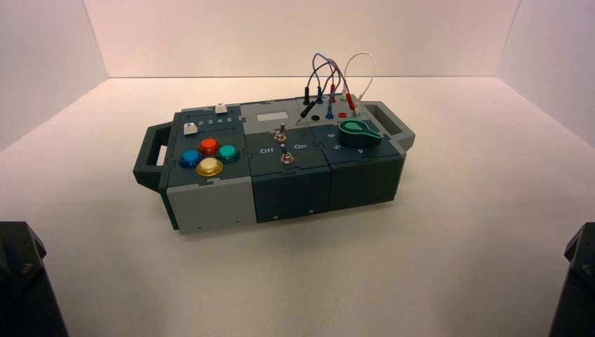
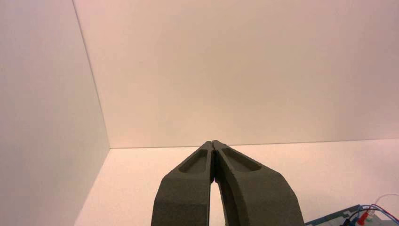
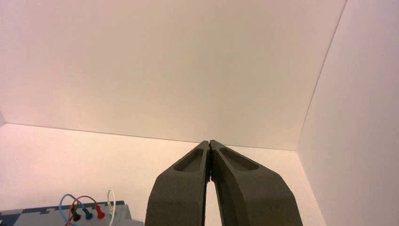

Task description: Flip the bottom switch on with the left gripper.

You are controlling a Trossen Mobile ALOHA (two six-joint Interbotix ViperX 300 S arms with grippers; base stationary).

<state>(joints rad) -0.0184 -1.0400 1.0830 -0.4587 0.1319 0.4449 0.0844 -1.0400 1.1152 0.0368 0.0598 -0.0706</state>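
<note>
The bottom switch (image 1: 285, 156) is a tiny silver toggle on a round collar, on the box's dark middle block between the words Off and On, on the side nearer me. A slimmer toggle (image 1: 279, 132) stands just behind it. My left gripper (image 2: 213, 142) is shut with nothing in it, its fingertips touching, and faces the back wall well away from the switch. The left arm (image 1: 21, 281) is parked at the near left corner. My right gripper (image 3: 209, 141) is likewise shut and empty, and the right arm (image 1: 579, 277) is parked at the near right.
The box (image 1: 210, 207) stands turned a little on the white floor, with a handle at each end. It carries several coloured buttons (image 1: 209, 157), a green knob (image 1: 359, 130), plugged wires (image 1: 330, 77) and white sliders (image 1: 190, 128). White walls enclose the space.
</note>
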